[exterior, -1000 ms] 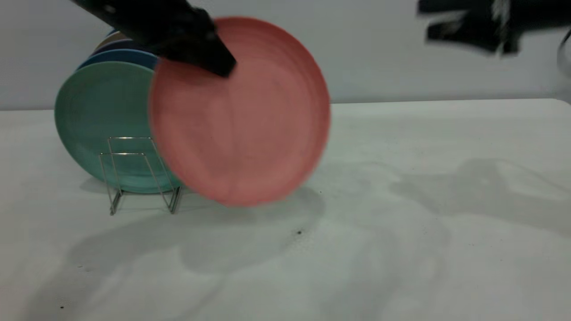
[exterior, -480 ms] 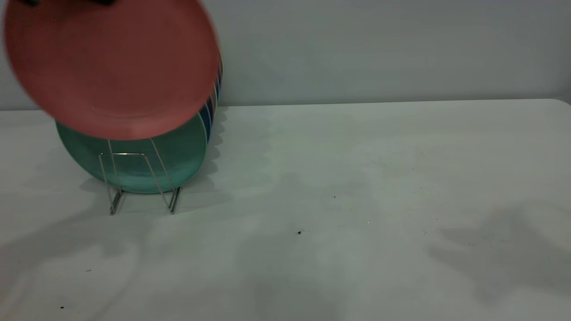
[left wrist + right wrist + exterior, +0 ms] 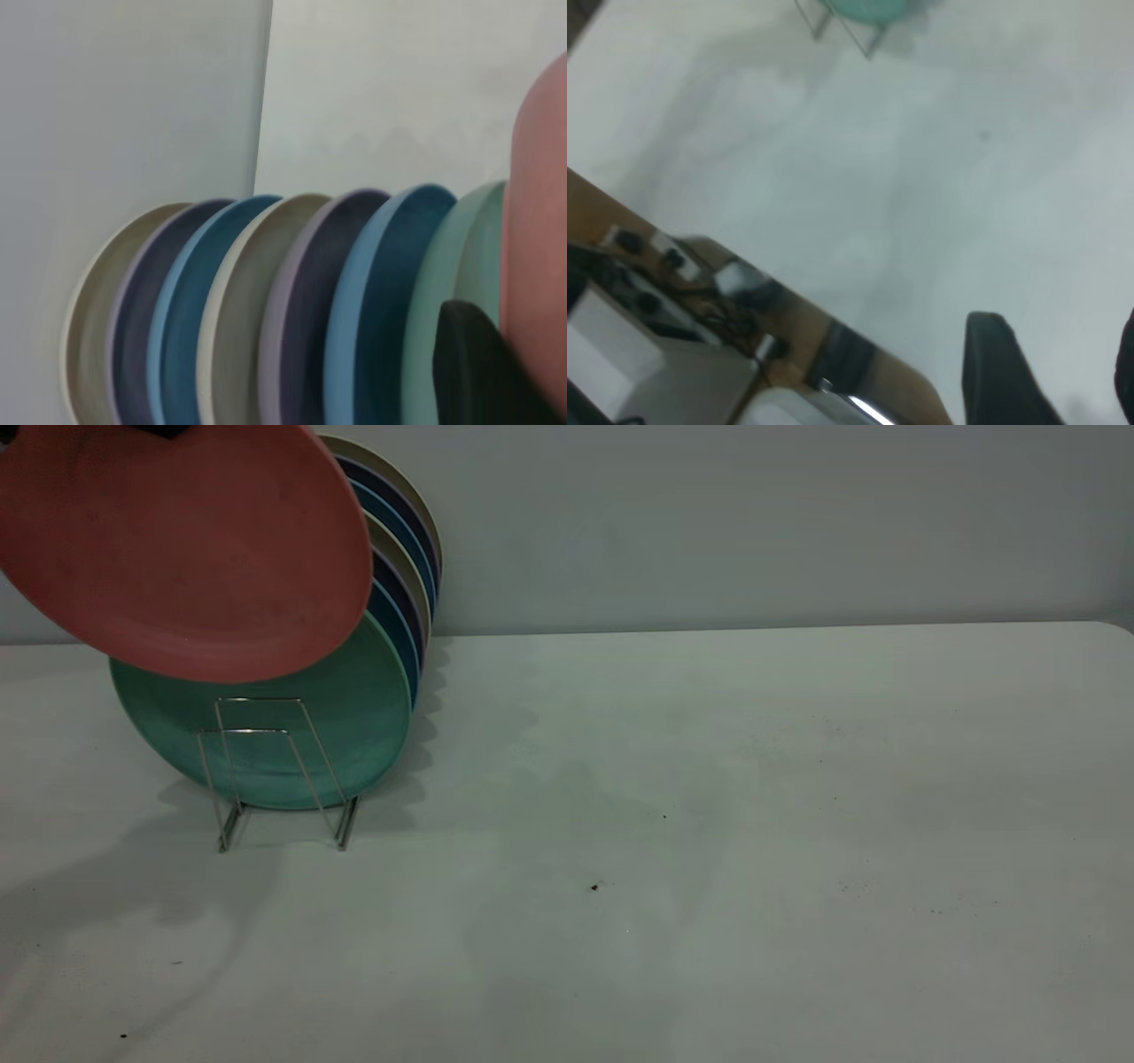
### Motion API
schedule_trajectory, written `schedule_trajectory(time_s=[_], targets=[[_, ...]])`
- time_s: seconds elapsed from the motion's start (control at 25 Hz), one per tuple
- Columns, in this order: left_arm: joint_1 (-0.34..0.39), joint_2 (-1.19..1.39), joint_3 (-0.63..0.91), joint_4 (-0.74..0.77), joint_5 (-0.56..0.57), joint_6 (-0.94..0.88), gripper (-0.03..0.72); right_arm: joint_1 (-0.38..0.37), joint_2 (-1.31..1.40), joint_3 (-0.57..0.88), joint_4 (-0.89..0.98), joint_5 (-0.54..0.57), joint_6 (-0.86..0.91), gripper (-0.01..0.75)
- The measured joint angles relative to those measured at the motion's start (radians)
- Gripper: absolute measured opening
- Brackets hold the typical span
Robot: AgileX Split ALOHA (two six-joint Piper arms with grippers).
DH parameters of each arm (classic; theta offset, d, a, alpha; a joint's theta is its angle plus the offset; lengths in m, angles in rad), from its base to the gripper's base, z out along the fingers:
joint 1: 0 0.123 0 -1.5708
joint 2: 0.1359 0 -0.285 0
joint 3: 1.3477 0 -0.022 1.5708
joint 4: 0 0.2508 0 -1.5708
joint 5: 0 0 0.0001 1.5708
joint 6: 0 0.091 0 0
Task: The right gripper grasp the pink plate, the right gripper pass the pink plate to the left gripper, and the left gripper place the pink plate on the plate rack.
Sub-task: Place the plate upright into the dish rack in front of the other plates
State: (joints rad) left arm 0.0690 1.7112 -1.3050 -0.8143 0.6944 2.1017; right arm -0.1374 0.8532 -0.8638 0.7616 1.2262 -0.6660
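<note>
The pink plate (image 3: 182, 549) hangs in the air at the far left of the bench (image 3: 709, 824), tilted with its broad matte salmon face toward the exterior camera; it is round and shallow, with a low rim and a few faint dark specks; its lower edge overlaps the top of the mint-green plate (image 3: 266, 726), the nearest of a row of plates standing on edge in the plate rack (image 3: 279, 771). Behind the green one the row runs back in blue, dark purple and beige. The rack's thin silver wire loops stand just in front of the green plate. The left gripper (image 3: 483, 372) is at the pink plate's upper rim, its jaws closed on that rim; one black finger shows beside the salmon edge. The right gripper (image 3: 1050, 372) is well away over bare bench, its jaws apart and holding nothing.
</note>
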Motion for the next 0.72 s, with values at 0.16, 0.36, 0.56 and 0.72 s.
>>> schedule_trajectory(time_s=[0.16,0.36,0.56,0.72], targets=[[0.001,0.023,-0.024,0.056,0.020,0.000,0.120,0.000,-0.168,0.089,-0.079,0.008,0.062,0.343],[0.001,0.050,-0.025,0.104,0.044,0.000,0.120,0.000,-0.362,0.145,-0.212,0.014,0.165,0.343],[0.001,0.052,-0.025,0.134,0.035,0.000,0.120,0.000,-0.495,0.164,-0.330,0.014,0.274,0.343],[0.001,0.052,-0.025,0.155,0.033,0.000,0.120,0.000,-0.555,0.164,-0.393,0.014,0.342,0.343]])
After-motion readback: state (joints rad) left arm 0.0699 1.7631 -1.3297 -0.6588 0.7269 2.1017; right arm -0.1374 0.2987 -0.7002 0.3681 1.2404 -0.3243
